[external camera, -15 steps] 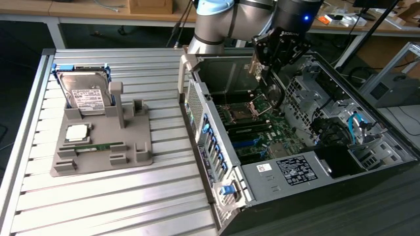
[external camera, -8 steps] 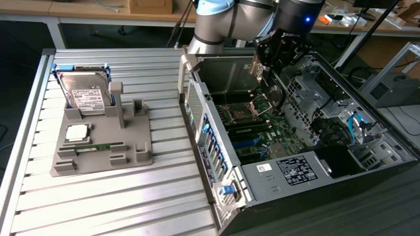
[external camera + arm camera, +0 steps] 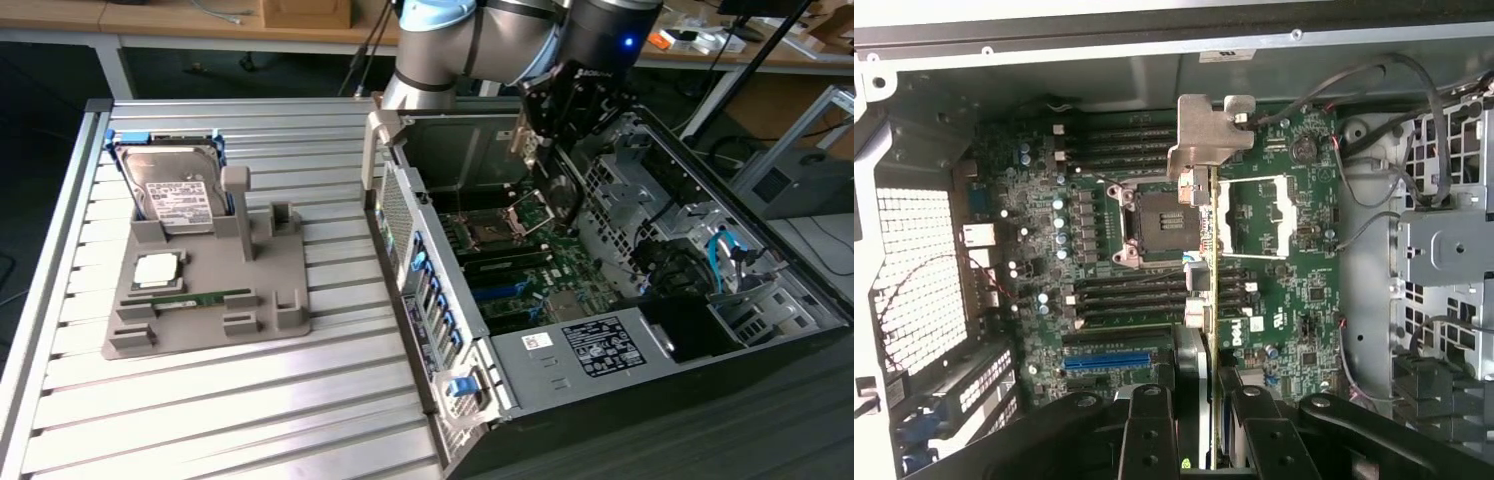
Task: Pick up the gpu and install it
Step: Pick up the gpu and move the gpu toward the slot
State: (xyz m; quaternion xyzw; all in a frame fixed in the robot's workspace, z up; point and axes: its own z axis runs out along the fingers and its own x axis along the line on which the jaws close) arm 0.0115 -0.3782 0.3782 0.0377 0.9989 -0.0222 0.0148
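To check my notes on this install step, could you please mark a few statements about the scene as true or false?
1. The gripper is shut on the gpu, which it holds over the motherboard. True.
2. The hard drive lies inside the computer case. False: the hard drive stands in the gray holder on the table, at the exterior view's left of the case.
3. The RAM stick lies in the gray holder. True.
4. A side panel closes the computer case. False: the case is open, with its motherboard exposed.
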